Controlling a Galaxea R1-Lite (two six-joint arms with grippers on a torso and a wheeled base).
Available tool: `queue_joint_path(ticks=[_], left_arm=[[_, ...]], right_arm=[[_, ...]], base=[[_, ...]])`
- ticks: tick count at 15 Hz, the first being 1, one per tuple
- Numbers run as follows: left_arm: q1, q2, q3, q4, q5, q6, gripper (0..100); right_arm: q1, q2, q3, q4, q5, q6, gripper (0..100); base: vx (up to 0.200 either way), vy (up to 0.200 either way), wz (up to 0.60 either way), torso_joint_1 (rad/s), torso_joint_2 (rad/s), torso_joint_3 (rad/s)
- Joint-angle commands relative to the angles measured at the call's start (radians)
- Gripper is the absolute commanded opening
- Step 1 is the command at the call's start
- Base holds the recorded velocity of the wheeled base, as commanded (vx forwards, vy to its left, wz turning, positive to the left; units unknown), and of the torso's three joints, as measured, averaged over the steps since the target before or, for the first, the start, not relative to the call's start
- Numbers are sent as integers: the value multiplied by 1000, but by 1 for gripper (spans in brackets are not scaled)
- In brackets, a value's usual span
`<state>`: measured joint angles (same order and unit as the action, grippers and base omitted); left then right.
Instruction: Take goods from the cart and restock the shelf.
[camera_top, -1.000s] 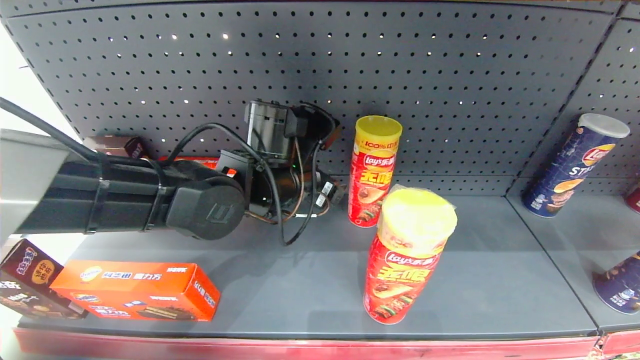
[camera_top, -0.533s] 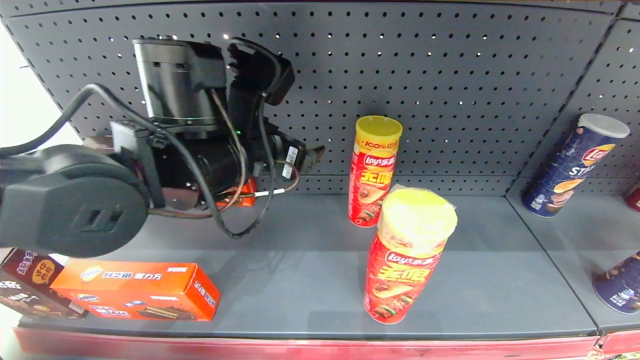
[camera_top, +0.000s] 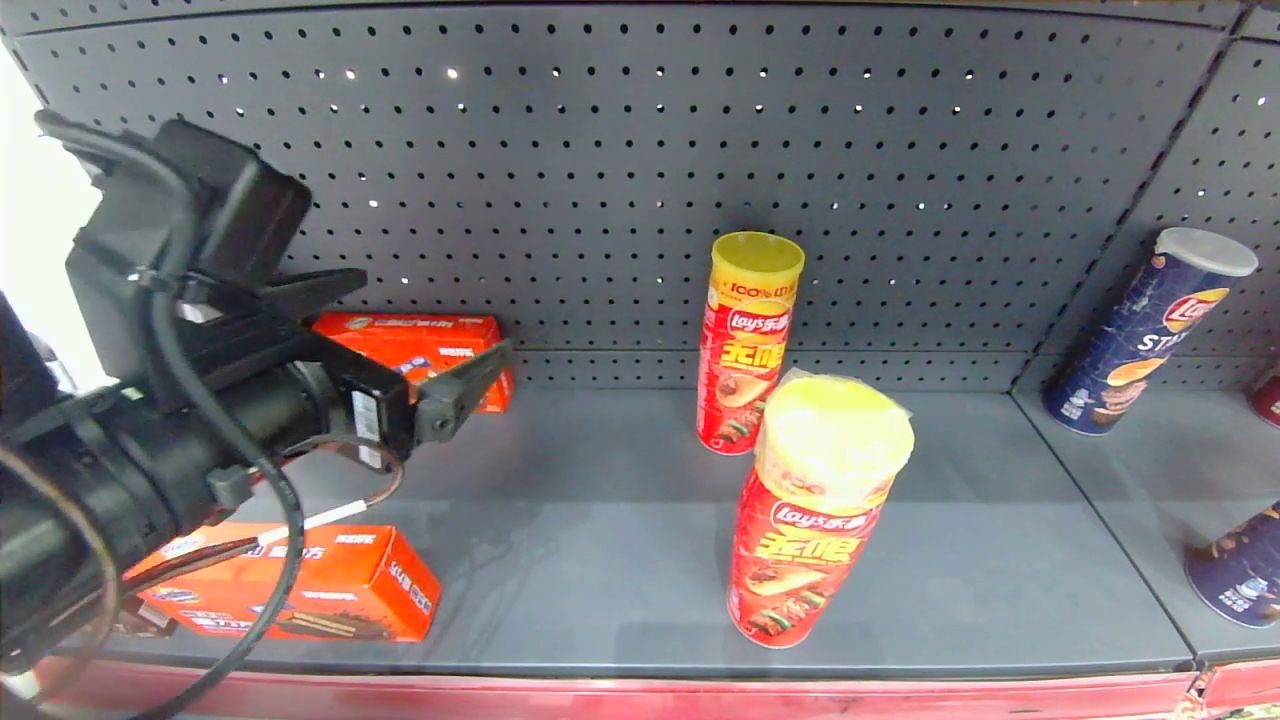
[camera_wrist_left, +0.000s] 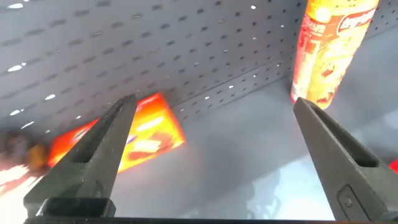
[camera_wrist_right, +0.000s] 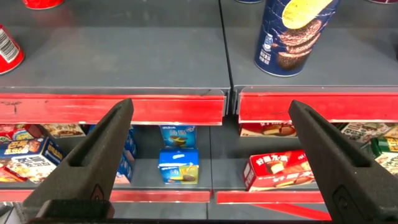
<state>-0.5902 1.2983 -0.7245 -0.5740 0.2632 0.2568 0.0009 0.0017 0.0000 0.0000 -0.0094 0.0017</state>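
Note:
An orange box (camera_top: 415, 342) lies flat at the back of the grey shelf (camera_top: 620, 560), against the pegboard. My left gripper (camera_top: 435, 318) hovers in front of it, open and holding nothing, with clear space between the fingers and the box. In the left wrist view, the left gripper (camera_wrist_left: 214, 104) frames the same orange box (camera_wrist_left: 134, 134) and a red chip can (camera_wrist_left: 329, 50). My right gripper (camera_wrist_right: 211, 107) is open and empty, low in front of the shelf's red front edge (camera_wrist_right: 155, 107).
Two red chip cans (camera_top: 745, 345) (camera_top: 815, 510) stand mid-shelf, one behind the other. A second orange box (camera_top: 340, 585) and a dark box lie at the front left. Blue cans (camera_top: 1150, 330) (camera_wrist_right: 292, 31) stand on the right bay. Lower shelves hold boxed goods (camera_wrist_right: 177, 165).
My left arm has risen and pulled back from the rear of the shelf toward the left front. The orange box it hid now lies uncovered at the back.

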Motion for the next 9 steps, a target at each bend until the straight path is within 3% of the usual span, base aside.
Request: queue_joint_path(ticks=[1,3,5,6,9], left_arm=[[27,-103,48,-4,1,-2,100],[30,-106,51,-10,1,-7,100],[30,-125,54,-10,1,-8,100],[30,-139,69,-10,-1,-8,100],[30,-139,86,-10,1,-8,100]], right_arm=[[4,12,0,0,0,0,100],[1,0,0,-6,5,0,100],[11,144,-210,9,32,37,100],[37,282,-311,48,92,60,100],[94,457,-374,55,281,-62,100]], base=[[0,0,0,0,0,0],[0,0,0,0,0,0],[0,0,0,0,0,0],[0,0,0,0,0,0],[0,0,0,0,0,0]])
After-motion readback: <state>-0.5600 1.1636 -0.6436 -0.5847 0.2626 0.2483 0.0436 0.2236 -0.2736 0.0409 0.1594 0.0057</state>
